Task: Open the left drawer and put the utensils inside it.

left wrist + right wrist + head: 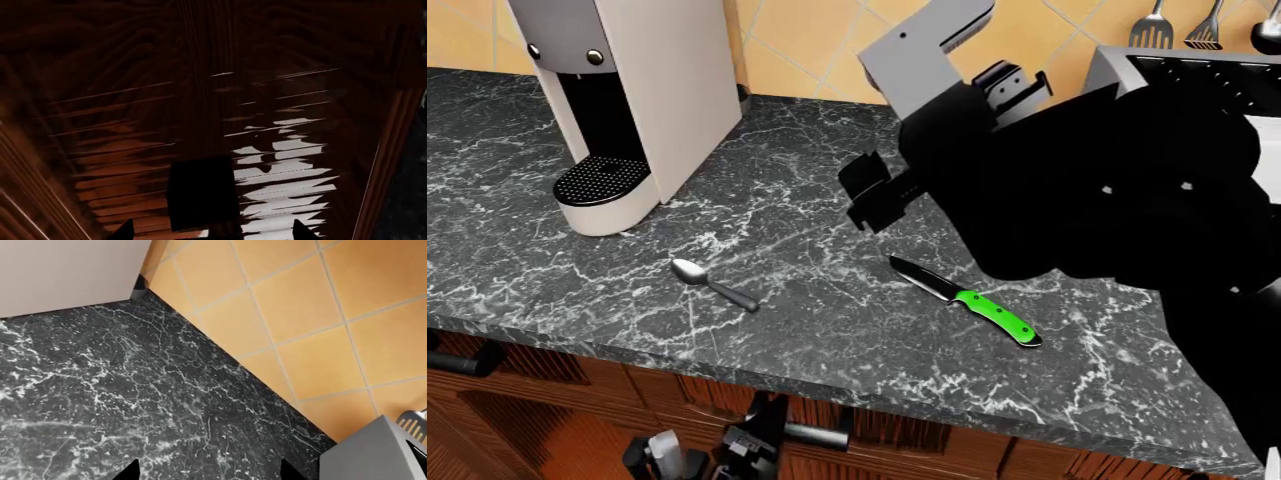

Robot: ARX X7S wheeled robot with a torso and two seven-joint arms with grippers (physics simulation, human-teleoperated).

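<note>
The grey spoon [714,283] and the green-handled knife [968,298] lie apart on the dark marble counter [827,330]. Under the counter's front edge is reddish-brown wood of the left drawer [888,440], with a silver bar handle [817,434]. My left gripper [747,440] hangs just beside that handle. In its wrist view the left gripper [213,232] is open, close to dark wood [120,170], with a dark block [200,192] between the fingertips. My right gripper [870,195] hovers above the counter behind the knife. The wrist view shows the right gripper [210,471] open and empty.
A white coffee machine [627,100] stands at the back left. A grey toaster [373,455] sits at the back right against the orange tiled wall [300,305], with long steel utensils [1181,25] hanging above it. Another dark handle [461,358] shows at far left.
</note>
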